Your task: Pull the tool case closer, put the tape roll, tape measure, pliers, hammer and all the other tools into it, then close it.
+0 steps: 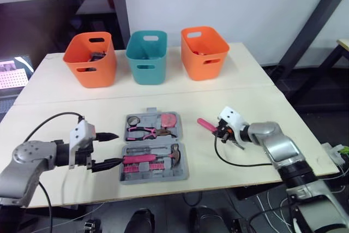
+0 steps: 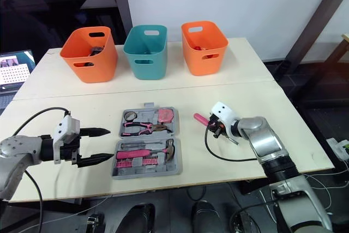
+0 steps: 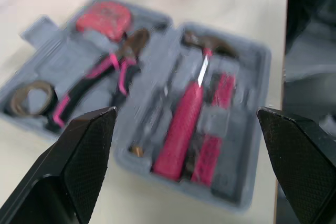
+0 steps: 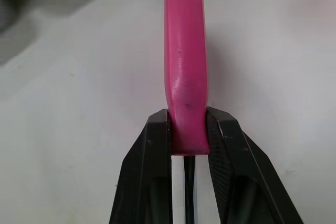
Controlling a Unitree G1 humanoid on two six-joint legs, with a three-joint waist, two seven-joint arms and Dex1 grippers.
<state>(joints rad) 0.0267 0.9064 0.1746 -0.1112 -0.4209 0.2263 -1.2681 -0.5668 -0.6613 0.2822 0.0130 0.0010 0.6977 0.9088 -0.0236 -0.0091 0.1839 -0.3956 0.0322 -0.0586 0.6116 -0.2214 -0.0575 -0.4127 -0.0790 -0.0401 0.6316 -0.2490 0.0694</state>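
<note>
The grey tool case (image 1: 182, 170) lies open at the table's front middle. In its far half are the tape roll (image 1: 133, 120), the pink-handled pliers (image 1: 143, 131) and the red tape measure (image 1: 170, 120). Its near half holds the hammer (image 1: 150, 158) and pink bit strips. My left gripper (image 1: 117, 148) is open just left of the case, its fingertips pointing at the near half; the left wrist view looks between them at the hammer (image 3: 184, 119). To the right of the case, my right gripper (image 1: 221, 132) is shut on a pink-handled tool (image 4: 185, 51) low over the table.
Three bins stand in a row at the back: an orange bin (image 1: 91, 58), a teal bin (image 1: 146, 57) and another orange bin (image 1: 204, 53). A black cable (image 1: 234, 163) loops on the table by my right wrist. A screen (image 1: 13, 72) sits off the table's left edge.
</note>
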